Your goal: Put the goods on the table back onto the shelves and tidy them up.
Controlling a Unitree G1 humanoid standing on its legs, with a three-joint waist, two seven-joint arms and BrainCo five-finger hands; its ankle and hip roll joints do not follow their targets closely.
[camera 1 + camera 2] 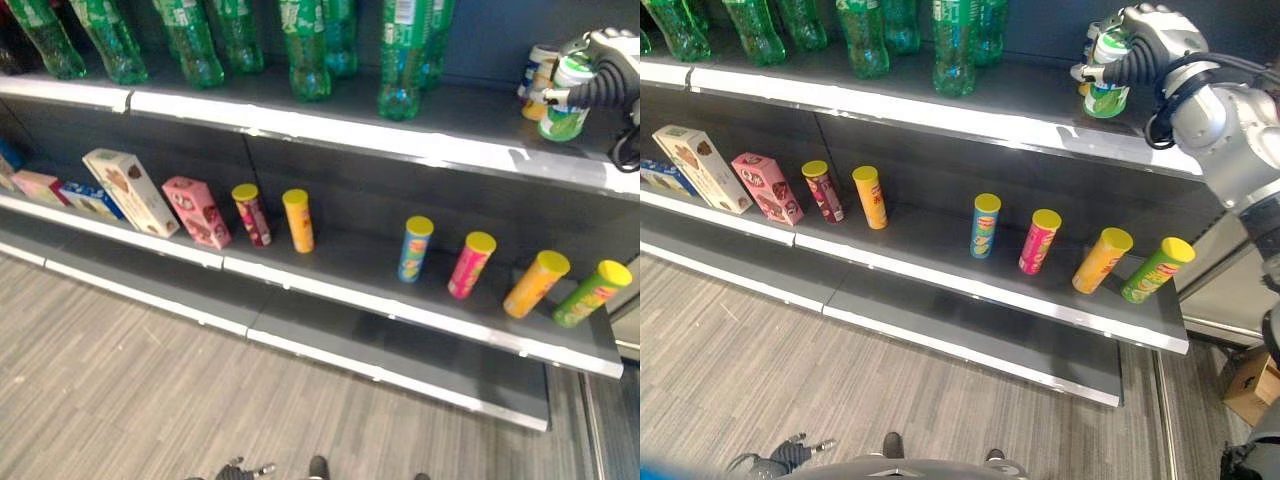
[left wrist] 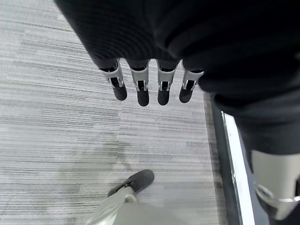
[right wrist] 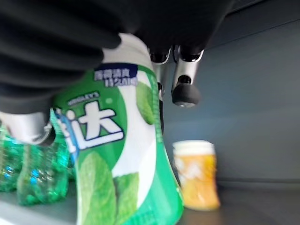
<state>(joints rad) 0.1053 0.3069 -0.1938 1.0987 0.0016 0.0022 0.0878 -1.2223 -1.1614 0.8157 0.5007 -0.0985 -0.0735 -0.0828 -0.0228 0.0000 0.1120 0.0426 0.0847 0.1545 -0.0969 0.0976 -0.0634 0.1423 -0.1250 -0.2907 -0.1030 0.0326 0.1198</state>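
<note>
A green-and-white container is held upright at the upper shelf, gripped by the curled fingers of the right hand. An orange container stands just beside it. The left hand hangs over the floor, fingers straight.

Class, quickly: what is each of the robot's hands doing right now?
Left hand: open, fingers straight, holding nothing, hanging over the floor.
Right hand: shut on the green-and-white container at the upper shelf.
</note>
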